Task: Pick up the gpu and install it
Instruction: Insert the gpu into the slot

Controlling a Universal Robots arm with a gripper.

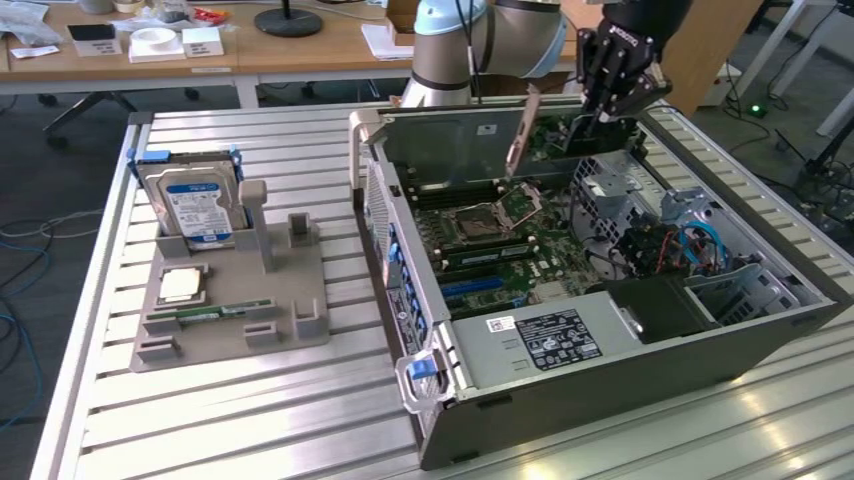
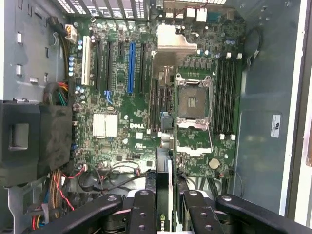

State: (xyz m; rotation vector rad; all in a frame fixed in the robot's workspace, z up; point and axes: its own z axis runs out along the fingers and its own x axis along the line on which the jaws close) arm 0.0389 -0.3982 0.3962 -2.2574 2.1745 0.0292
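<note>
Above DELL motherboard (image 2: 122, 97), claw (image 2: 167, 197) clamped on gpu (image 2: 164, 165) (NVIDIA printed on its edge).

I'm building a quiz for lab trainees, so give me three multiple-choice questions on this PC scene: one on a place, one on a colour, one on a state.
1. The hard drive stands: A on the floor; B in the gray holder beside the computer case; C on a shelf.
2. One expansion slot on the motherboard stands out as: A blue; B red; C yellow.
3. The gripper is: A open, empty; B shut on the gpu; C shut on a screwdriver.
Answers: B, it sits upright in the holder; A, a blue slot among black ones; B, its fingers clamp the card.
</note>
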